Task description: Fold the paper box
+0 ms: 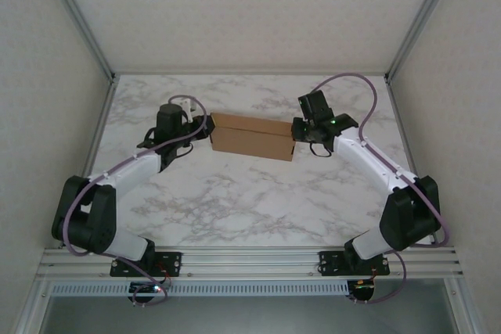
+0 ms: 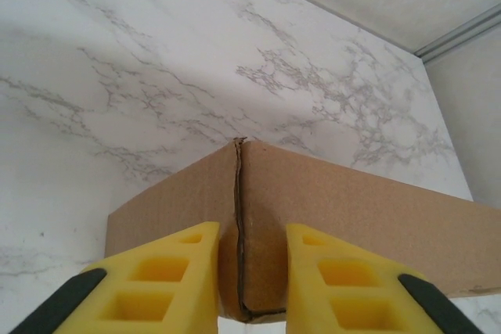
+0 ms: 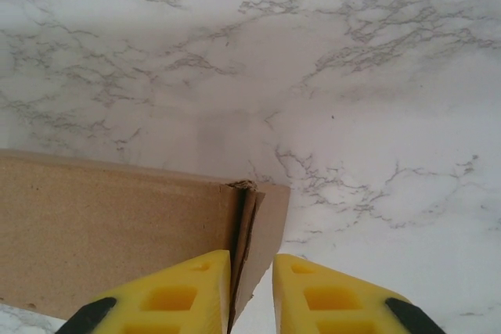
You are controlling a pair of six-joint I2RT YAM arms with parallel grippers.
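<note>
Brown cardboard, the paper box point(image 1: 252, 136) is held up centrally above the counter point(image 1: 258, 193), the left gripper point(image 2: 252, 271) with jaws clamped on its left corner, the right gripper point(image 3: 250, 287) with jaws pinching its right end flap.

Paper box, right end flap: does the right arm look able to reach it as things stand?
Probably yes. The right gripper straddles the end flap of the paper box, its yellow fingers on either side, and nothing stands between them. Whether it pinches the flap I cannot tell.
</note>
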